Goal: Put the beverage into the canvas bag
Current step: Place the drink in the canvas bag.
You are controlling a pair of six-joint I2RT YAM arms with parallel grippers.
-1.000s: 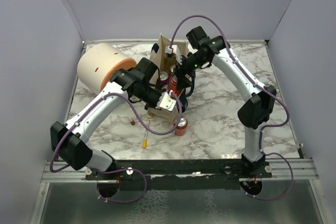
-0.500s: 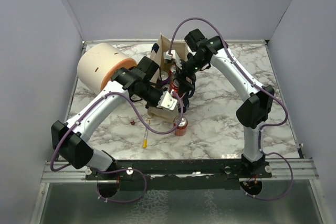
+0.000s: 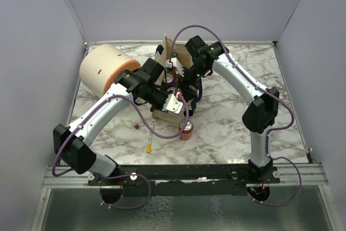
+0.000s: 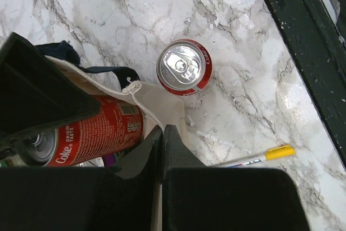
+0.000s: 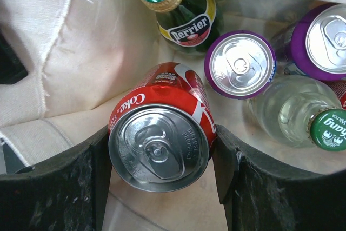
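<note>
**A:** What's nearest us on the table (image 3: 232,128)?

**B:** A yellow-capped pen (image 3: 149,145). Just past it a loose red can (image 3: 186,130) stands upright, at 6 o'clock from the canvas bag (image 3: 162,114).

**A:** And the left gripper (image 4: 163,133)?

**B:** Clamped tight on the bag's near rim, with cream cloth caught between its fingers. The mouth of the bag stands open.

**A:** Where's the drink?

**B:** The Coke can (image 5: 162,106) sits squarely between the fingers of the right gripper (image 5: 161,158), one pad pressed on each side, its top facing the wrist. It's tilted and already down inside the bag's mouth, with canvas at its 9 and 6 o'clock. I can't tell whether it touches the bottom.

**A:** What's around it in there?

**B:** A green bottle (image 5: 181,9) at 12 o'clock from the can, a purple can (image 5: 240,63) just beside it at 2 o'clock, and a clear bottle (image 5: 292,112) at 3 o'clock.

**A:** And farther back?

**B:** A cream-and-orange drum (image 3: 105,68) on its side, at 10 o'clock from the bag.
</note>
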